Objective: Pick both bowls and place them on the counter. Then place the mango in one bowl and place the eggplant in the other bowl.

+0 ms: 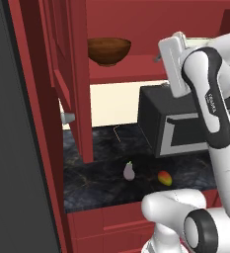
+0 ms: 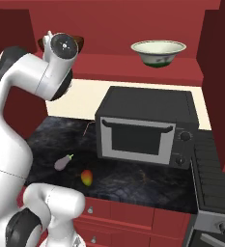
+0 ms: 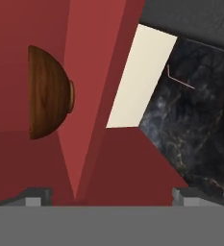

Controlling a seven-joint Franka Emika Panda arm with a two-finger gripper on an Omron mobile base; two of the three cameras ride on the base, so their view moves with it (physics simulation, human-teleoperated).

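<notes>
Left base view has the glossy dark brown wooden bowl point(image 1: 109, 51) sitting upright on the red shelf board point(image 1: 126, 75) that runs above the black box-shaped microwave oven point(image 1: 173, 121), off to the oven's upper left. The cream-white bowl with a green band near its foot point(image 2: 158, 52) stands on the same shelf directly above the oven. Both fruits lie on the dark black marble-like counter point(image 1: 101, 180) in front of the oven's left end: the pale lavender-grey eggplant with a green stem cap point(image 1: 129, 171) further left, the small red-orange and yellow-green mango point(image 1: 165, 178) near it, not touching. The white arm's two-finger gripper point(image 3: 105, 196) is raised above the oven, at shelf height, its dark finger tips point(image 3: 34, 196) spread wide with nothing between them, the wooden bowl ahead of it.
</notes>
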